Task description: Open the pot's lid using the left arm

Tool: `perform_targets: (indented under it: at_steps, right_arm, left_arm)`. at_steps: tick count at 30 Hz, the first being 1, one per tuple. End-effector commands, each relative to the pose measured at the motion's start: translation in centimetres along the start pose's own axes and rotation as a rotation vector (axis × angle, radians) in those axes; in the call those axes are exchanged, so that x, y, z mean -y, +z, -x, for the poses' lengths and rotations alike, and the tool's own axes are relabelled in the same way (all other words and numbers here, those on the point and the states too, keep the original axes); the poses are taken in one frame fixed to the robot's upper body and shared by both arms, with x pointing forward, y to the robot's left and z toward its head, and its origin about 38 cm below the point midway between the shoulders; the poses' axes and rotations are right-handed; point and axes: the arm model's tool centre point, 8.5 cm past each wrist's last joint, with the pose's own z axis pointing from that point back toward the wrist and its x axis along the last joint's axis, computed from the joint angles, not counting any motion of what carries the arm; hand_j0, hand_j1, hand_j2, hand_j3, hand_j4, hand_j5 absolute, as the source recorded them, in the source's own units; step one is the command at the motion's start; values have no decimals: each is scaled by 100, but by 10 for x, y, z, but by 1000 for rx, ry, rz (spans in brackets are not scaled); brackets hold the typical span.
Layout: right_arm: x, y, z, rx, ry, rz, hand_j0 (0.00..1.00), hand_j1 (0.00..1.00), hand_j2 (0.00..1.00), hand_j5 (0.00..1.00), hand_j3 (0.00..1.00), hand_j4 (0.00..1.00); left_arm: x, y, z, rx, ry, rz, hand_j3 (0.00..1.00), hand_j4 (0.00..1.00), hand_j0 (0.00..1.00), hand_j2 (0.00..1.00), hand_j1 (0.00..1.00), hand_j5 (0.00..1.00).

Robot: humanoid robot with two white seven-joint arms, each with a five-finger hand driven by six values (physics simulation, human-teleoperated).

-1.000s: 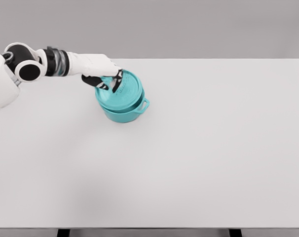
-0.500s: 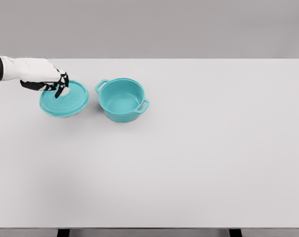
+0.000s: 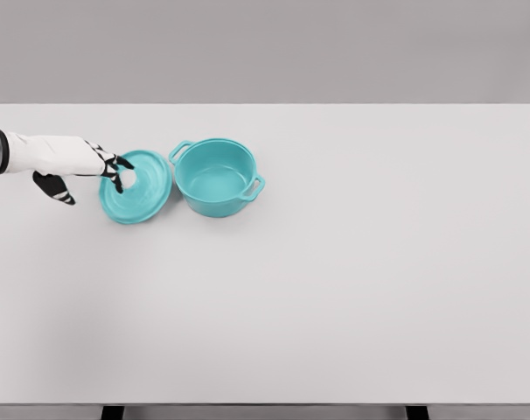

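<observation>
Table [image 3: 352, 289]: white, wide, bare apart from the two teal pieces near its far left.

Pot [image 3: 217, 178]: upright, open-topped, interior visible and looking empty. Position unchanged over the last second; used as landmark below.

Lid [image 3: 136, 186]: off the pot. One second ago it sat on the pot under the hand; half a second ago it was well to the pot's left; now it lies closer in, just beside the pot's left handle, possibly touching it, cannot tell. It looks to be down on the table, slightly tilted toward the camera.

Left hand [image 3: 80, 164]: to the left of the pot, reaching in from the picture's left edge. Fingertips [image 3: 118, 169] sit at the white knob in the lid's centre. Compared with half a second ago the thumb hangs lower and apart from the knob, so the grasp appears to be loosening; whether the fingers are fully released I cannot tell.

Right arm: not visible.

Judgement: the pot is open, so the task's goal is essentially met. What remains is to let go cleanly and withdraw without dragging the lid into the pot.
</observation>
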Motion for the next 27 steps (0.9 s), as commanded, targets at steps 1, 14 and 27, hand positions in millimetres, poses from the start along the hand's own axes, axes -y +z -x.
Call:
perform_targets:
  at_steps: [1,14,27]
  right_arm:
    - [0,0,0,0,0,0,100,100,100,100,100,100]
    - [0,0,0,0,0,0,100,100,100,100,100,100]
    - [0,0,0,0,0,0,100,100,100,100,100,100]
  left_arm:
    - [0,0,1,-2,4,-3,100,100,100,100,100,100]
    - [22,7,10,-30,46,32,100,100,100,100,100,100]
    - [37,32,30,-95,92,49,100,100,100,100,100,100]
